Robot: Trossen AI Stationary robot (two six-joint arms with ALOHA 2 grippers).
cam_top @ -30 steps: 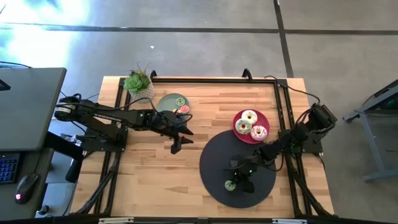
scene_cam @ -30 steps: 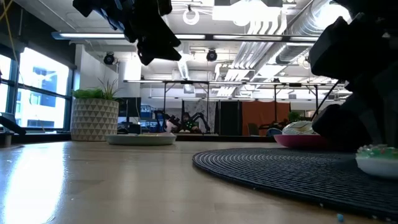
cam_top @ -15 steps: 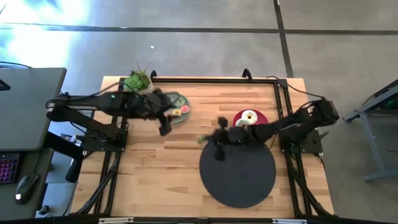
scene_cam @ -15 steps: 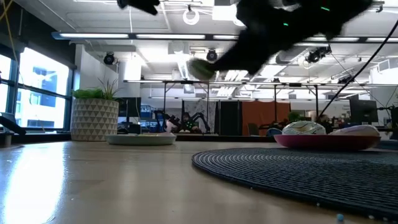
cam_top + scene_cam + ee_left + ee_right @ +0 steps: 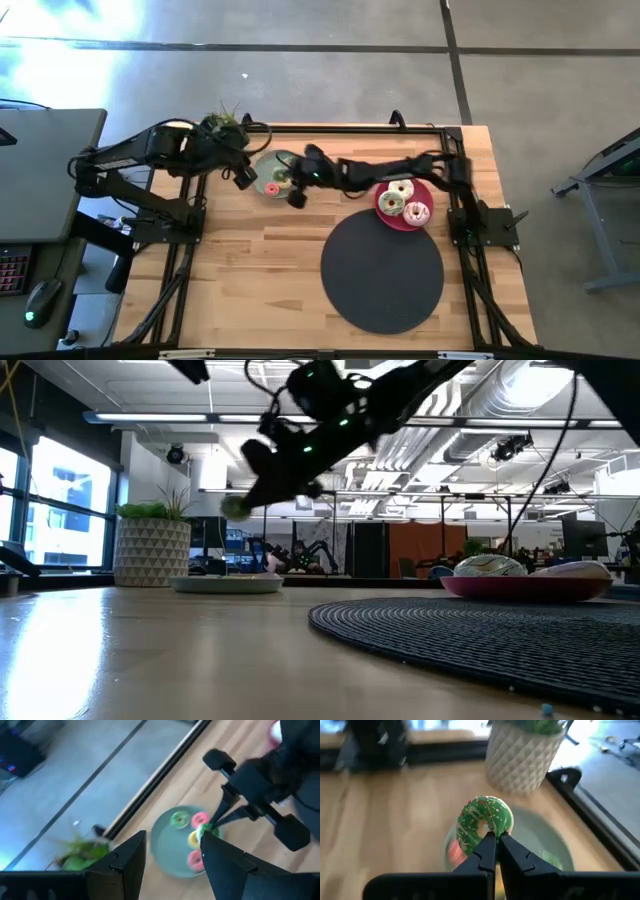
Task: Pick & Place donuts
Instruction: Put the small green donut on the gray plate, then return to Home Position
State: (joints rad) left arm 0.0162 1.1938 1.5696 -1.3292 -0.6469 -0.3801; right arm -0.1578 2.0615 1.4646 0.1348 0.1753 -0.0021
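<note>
A: Your right gripper was pinched shut on the green donut, hanging over the sage plate at eleven o'clock.

B: And your left gripper gaped open, empty, beside it.

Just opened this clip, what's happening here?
The right gripper has reached across the table and holds a small green donut above the sage-green plate, where four other small donuts already lie. The left gripper hangs open next to that plate. Three larger donuts sit on the pink plate; the dark mat is bare.
</note>
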